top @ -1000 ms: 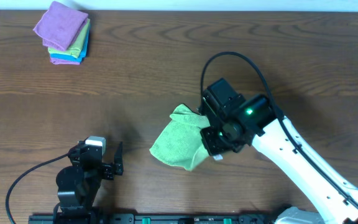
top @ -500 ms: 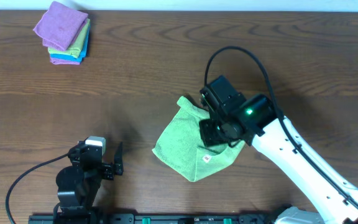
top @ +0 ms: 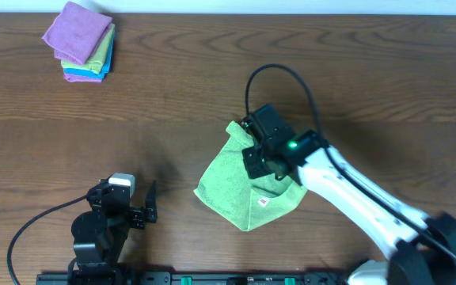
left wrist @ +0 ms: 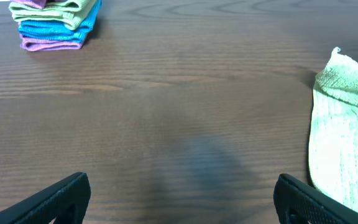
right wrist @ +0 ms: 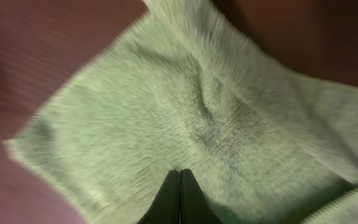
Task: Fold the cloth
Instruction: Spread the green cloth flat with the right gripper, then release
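Note:
The green cloth (top: 226, 188) lies spread on the brown table (top: 172, 103), a rough diamond with a small white label near its lower right. It fills the right wrist view (right wrist: 197, 106) and shows at the right edge of the left wrist view (left wrist: 347, 130). My right gripper (top: 256, 161) is over the cloth's upper right part. Its fingers (right wrist: 180, 173) are pressed together, tips well above the cloth's surface, with nothing seen between them. My left gripper (top: 150, 204) is open and empty near the front edge, left of the cloth, its jaws (left wrist: 180, 199) wide apart over bare wood.
A stack of folded cloths (top: 81, 41), purple on top, then green and blue, sits at the far left corner; it also shows in the left wrist view (left wrist: 55, 22). A black cable (top: 279, 75) loops above the right arm.
The right gripper first pulled the cloth open to the lower right, exposing the label. It then moved up and left across the cloth, which stayed put. The left arm has not moved.

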